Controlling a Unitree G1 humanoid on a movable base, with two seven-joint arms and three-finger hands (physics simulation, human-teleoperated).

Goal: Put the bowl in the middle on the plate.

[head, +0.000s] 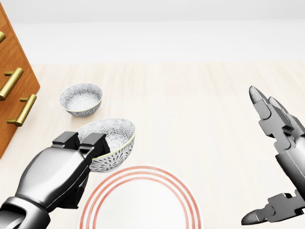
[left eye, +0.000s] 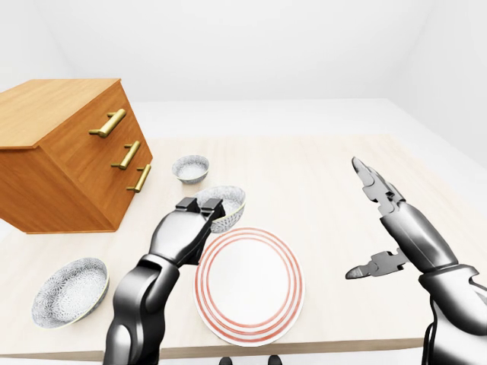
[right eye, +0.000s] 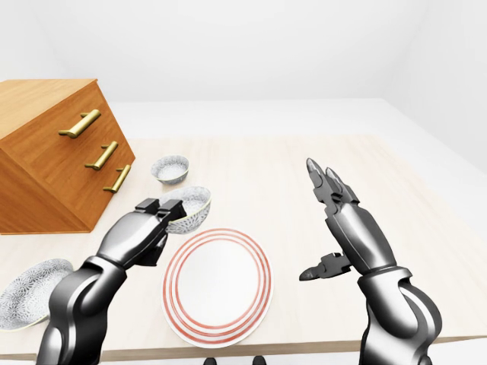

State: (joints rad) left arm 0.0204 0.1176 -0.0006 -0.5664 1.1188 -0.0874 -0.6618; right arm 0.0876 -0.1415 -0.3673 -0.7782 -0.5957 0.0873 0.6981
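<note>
The fingers (head: 78, 140) of the left hand (head: 59, 174) are closed over the near-left rim of the bowl (head: 113, 143), pinching its wall; where the thumb sits is hidden under the bowl. The bowl, white inside with a dark speckled pattern and a pale yellow lip, is tilted slightly and hangs at the far-left edge of the plate (left eye: 249, 280). In the left-eye view its base overlaps the plate's outer red ring, but whether the two touch cannot be told. The plate is white with concentric red rings and lies flat on the pale wooden table (left eye: 312, 171), close to the near edge. The right hand (left eye: 402, 228) hovers well to the right of the plate with its fingers (left eye: 372, 180) spread and pointing up and away, the thumb stretched out to the left, holding nothing. Farther off and left of the held bowl a small bowl (head: 81, 98) stands upright on the table, apart from it. A wide bowl (left eye: 70, 291) rests near the table's near-left corner. A wooden chest of drawers (left eye: 68, 160) with brass handles stands on the far-left part of the table.
</note>
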